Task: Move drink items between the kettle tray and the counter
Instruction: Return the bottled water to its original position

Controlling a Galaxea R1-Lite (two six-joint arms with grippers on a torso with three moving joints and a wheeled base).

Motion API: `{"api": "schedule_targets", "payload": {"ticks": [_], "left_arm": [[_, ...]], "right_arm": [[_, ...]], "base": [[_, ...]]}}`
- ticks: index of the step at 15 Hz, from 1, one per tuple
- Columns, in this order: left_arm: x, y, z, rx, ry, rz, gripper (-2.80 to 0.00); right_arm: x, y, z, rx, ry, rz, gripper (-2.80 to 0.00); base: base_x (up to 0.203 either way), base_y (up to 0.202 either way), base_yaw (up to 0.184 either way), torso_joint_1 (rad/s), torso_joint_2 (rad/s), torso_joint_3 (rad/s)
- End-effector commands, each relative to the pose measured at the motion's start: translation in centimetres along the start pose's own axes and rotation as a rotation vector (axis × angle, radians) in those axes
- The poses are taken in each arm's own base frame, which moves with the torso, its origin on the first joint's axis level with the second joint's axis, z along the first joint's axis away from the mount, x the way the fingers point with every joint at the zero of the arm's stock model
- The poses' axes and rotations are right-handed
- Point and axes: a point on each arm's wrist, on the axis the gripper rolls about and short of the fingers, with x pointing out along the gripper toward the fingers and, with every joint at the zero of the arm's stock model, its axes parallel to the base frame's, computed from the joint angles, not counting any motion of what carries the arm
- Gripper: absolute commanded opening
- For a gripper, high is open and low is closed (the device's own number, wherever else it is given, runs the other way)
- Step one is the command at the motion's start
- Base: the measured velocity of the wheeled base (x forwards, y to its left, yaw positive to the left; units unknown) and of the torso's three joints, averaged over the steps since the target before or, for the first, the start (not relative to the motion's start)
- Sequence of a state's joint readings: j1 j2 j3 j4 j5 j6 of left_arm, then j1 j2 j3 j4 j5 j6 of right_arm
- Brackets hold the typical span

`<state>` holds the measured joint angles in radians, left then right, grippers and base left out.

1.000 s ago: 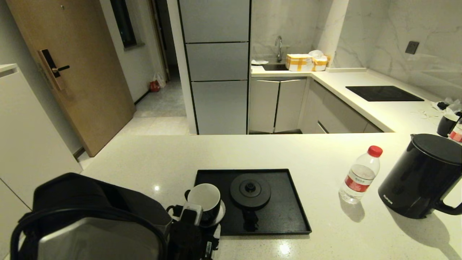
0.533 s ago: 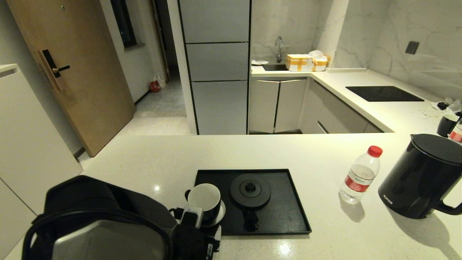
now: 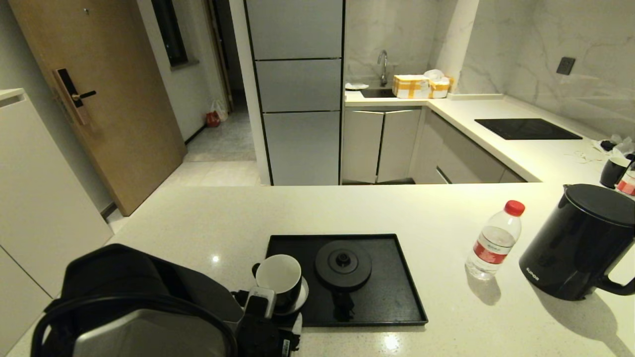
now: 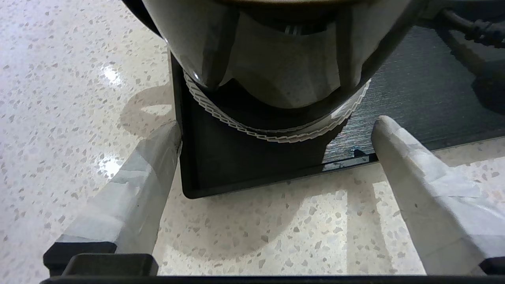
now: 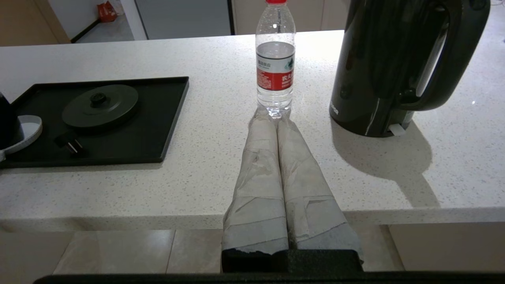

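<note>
A black mug point(image 3: 278, 275) with a white inside stands on a white coaster point(image 4: 276, 136) in the near left corner of the black kettle tray point(image 3: 392, 297). The round kettle base point(image 3: 343, 258) lies beside it. My left gripper point(image 4: 276, 124) is open, its taped fingers point(image 4: 158, 157) low on either side of the mug's foot, not touching it. The water bottle point(image 3: 493, 240) and the tall black kettle point(image 3: 575, 243) stand on the counter point(image 3: 223, 218) right of the tray. My right gripper point(image 5: 272, 118) is shut and empty, well above the counter's near edge, pointing at the bottle point(image 5: 275, 59).
My left arm's dark shroud point(image 3: 149, 307) fills the near left. A second mug point(image 3: 614, 171) and bottle point(image 3: 627, 183) sit at the far right. The black hob panel point(image 3: 528, 128) lies beyond, and a yellow-taped box point(image 3: 421, 85) stands by the sink.
My left arm has edged right and a little closer to the mug, jaws still open. The mug has shifted slightly nearer with the tray; the bottle and kettle have not moved.
</note>
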<state>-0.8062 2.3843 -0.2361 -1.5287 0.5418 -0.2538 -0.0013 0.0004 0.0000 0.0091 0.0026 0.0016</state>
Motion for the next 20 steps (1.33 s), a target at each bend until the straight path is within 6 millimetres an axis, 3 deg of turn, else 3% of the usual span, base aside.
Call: {"api": "schedule_targets", "payload": {"ticks": [1, 20], "left_arm": [[-0.2, -0.2, -0.1, 0.006, -0.002, 0.01, 0.0], [-2.2, -0.6, 1.0, 0.001, -0.062, 0.027, 0.0]], "right_arm": [[0.0, 0.0, 0.0, 0.0, 0.001, 0.0, -2.8], [0.0, 0.0, 0.0, 0.0, 0.003, 0.0, -2.8]], "base": [[0.0, 0.0, 0.0, 0.0, 0.0, 0.0], [0.0, 0.0, 0.0, 0.0, 0.0, 0.0]]}}
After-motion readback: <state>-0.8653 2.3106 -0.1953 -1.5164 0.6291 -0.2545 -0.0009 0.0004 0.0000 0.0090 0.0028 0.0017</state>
